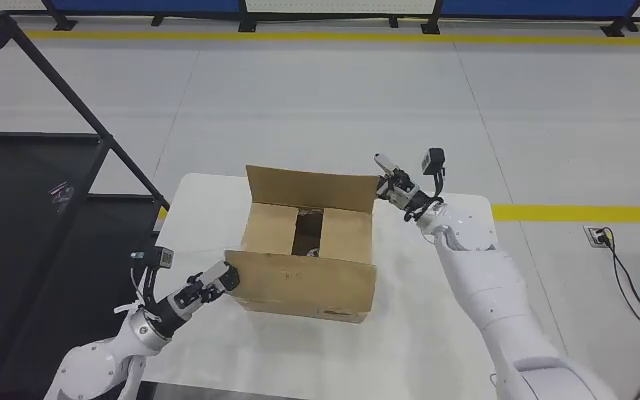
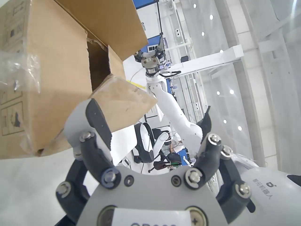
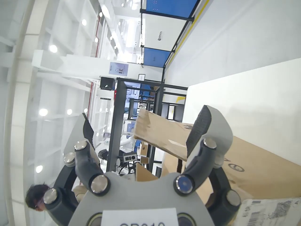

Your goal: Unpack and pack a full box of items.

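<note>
Left gripper (image 1: pixel 222 277), fingers apart, sits beside the cardboard box's (image 1: pixel 300 282) near corner. Right gripper (image 1: pixel 389 180), fingers spread, hovers at its far corner.

The left claw (image 2: pixel 150 112) stands wide open, one finger (image 2: pixel 98 118) just beside a bent flap (image 2: pixel 124 99) of the cardboard box (image 2: pixel 54 71); the right claw (image 2: pixel 149 55) is beyond it.

We see glossy white arms (image 1: pixel 480 265), and the left gripper (image 2: pixel 150 111) and right gripper (image 3: pixel 145 128) each sit on a grey wrist plate (image 2: pixel 150 189). From the plate rise black linkages (image 2: pixel 94 156) pinned with silver screws (image 2: pixel 194 176), carrying white fingers (image 2: pixel 75 123) with black pads (image 2: pixel 97 118). A white label (image 2: pixel 150 217) lies on the plate, and grey lettering (image 2: pixel 263 189) marks the white shell (image 2: pixel 277 208) beside it.
</note>
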You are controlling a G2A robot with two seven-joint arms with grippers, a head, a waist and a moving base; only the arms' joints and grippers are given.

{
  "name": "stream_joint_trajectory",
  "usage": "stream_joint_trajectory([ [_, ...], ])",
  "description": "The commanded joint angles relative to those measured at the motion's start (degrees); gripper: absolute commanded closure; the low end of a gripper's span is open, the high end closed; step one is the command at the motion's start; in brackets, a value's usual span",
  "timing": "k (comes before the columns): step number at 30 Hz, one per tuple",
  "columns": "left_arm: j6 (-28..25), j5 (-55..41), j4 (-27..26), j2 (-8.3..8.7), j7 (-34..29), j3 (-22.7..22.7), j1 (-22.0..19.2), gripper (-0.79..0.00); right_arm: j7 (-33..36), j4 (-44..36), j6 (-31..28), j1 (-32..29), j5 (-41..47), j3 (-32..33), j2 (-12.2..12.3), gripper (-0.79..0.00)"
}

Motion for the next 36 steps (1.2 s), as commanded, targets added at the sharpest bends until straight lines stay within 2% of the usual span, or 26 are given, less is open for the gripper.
stream_joint_trajectory([
  [1, -0.2, 2.2, -0.4, -0.12, 2.3, 1.1, -0.2, -0.785, 1.7, -2.9, -0.4, -1.4, 0.4, 0.8, 0.6, -0.785],
  [3, 0.1, 3.6, -0.6, -0.29, 4.3, 2.3, -0.4, -0.785, 3.8, -7.3, 0.0, -3.7, 0.2, 1.6, 1.3, -0.785],
  [7, -0.3, 9.3, -0.9, -0.61, 9.3, 4.8, -1.0, -0.785, 7.7, -19.3, 4.5, -9.5, -1.0, 3.1, 2.7, -0.785],
  [12, 0.4, 14.3, -0.7, -1.05, 14.5, 7.7, -2.1, -0.785, 12.8, -33.7, 14.1, -16.7, -4.0, 4.1, 4.3, -0.785],
  [17, 1.1, 15.9, 0.0, -1.43, 16.7, 10.1, -3.5, -0.785, 15.3, -41.8, 21.3, -20.5, -6.3, 3.6, 5.3, -0.785],
  [20, 1.8, 16.3, 0.4, -1.60, 17.2, 11.1, -4.4, -0.785, 15.3, -43.6, 23.9, -21.5, -6.4, 2.8, 5.5, -0.785],
  [27, 3.1, 17.4, 2.5, -1.96, 18.0, 13.1, -6.9, -0.785, 9.2, -44.2, 28.2, -21.4, -4.8, 0.5, 5.3, -0.785],
  [36, 3.1, 20.9, 3.8, -2.60, 22.2, 15.8, -9.2, -0.785, 9.8, -39.2, 30.8, -17.9, -2.6, -4.1, 4.9, -0.785],
])
